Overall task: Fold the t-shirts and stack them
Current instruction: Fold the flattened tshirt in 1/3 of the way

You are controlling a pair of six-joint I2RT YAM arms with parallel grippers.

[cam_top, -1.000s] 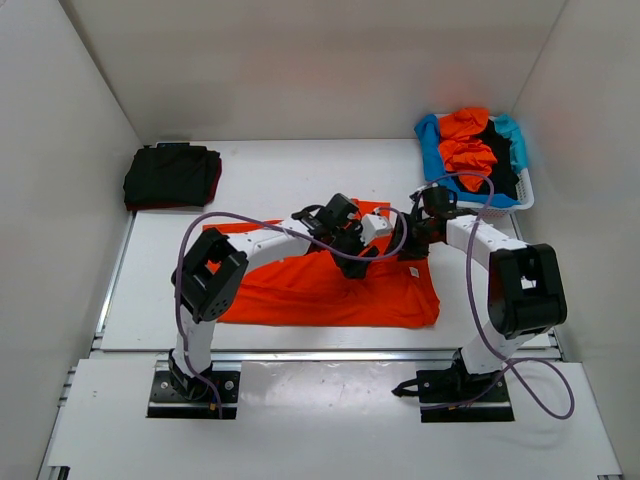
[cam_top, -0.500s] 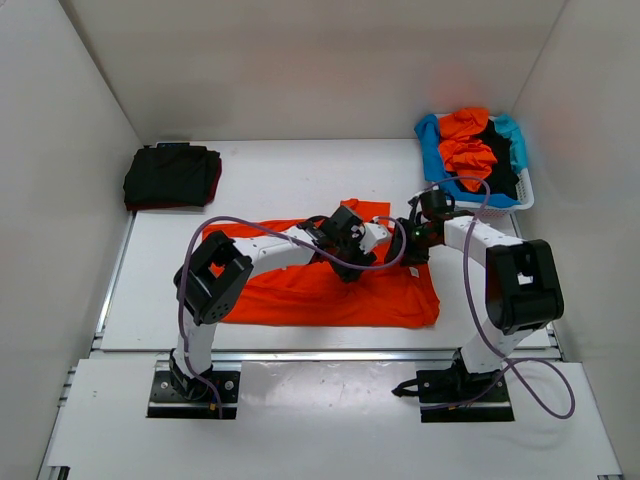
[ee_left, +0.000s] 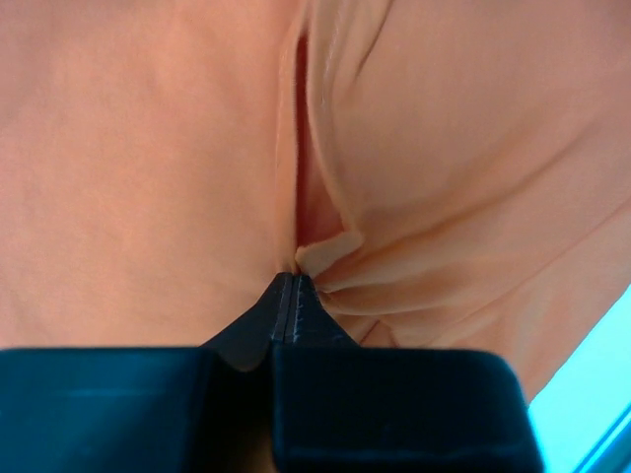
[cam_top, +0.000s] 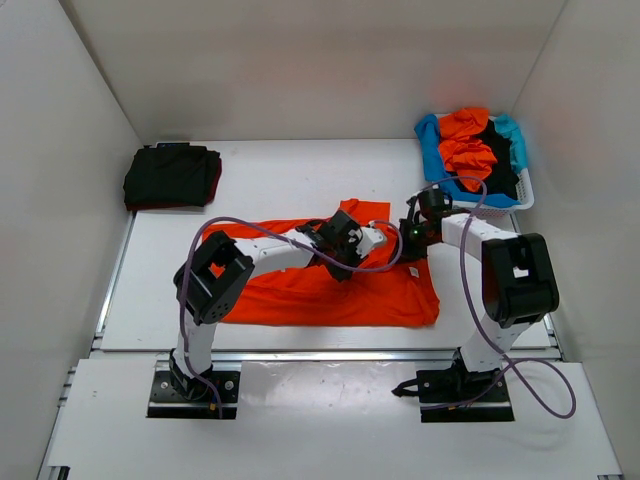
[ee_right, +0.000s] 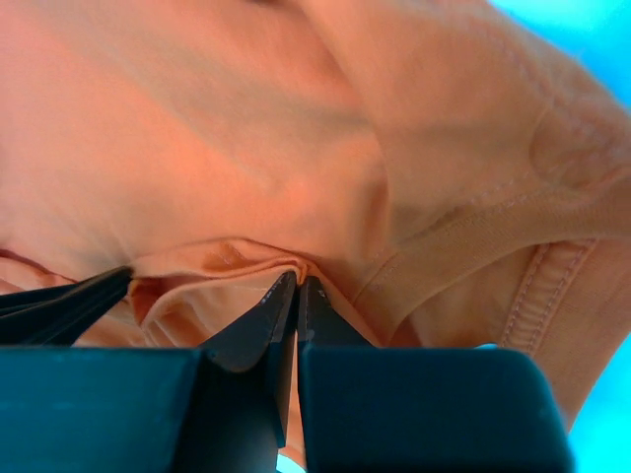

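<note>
A bright orange t-shirt (cam_top: 300,290) lies spread across the middle of the table. My left gripper (cam_top: 347,262) sits low on its upper middle. In the left wrist view that gripper (ee_left: 294,281) is shut, pinching a small fold of the orange cloth (ee_left: 148,148). My right gripper (cam_top: 408,250) is down at the shirt's upper right part. In the right wrist view it (ee_right: 298,281) is shut on a raised ridge of the orange cloth (ee_right: 197,128), beside a stitched hem (ee_right: 552,286). A folded dark stack of t-shirts (cam_top: 172,176) rests at the far left.
A white lattice basket (cam_top: 526,192) stands at the far right corner, piled with orange (cam_top: 468,150), light blue (cam_top: 432,150) and black (cam_top: 500,165) shirts. White walls close in the table on three sides. The two arms' wrists are close together over the shirt.
Both grippers have come down onto the orange shirt and shut on folds of its cloth. The left wrist moved slightly toward the near side.
</note>
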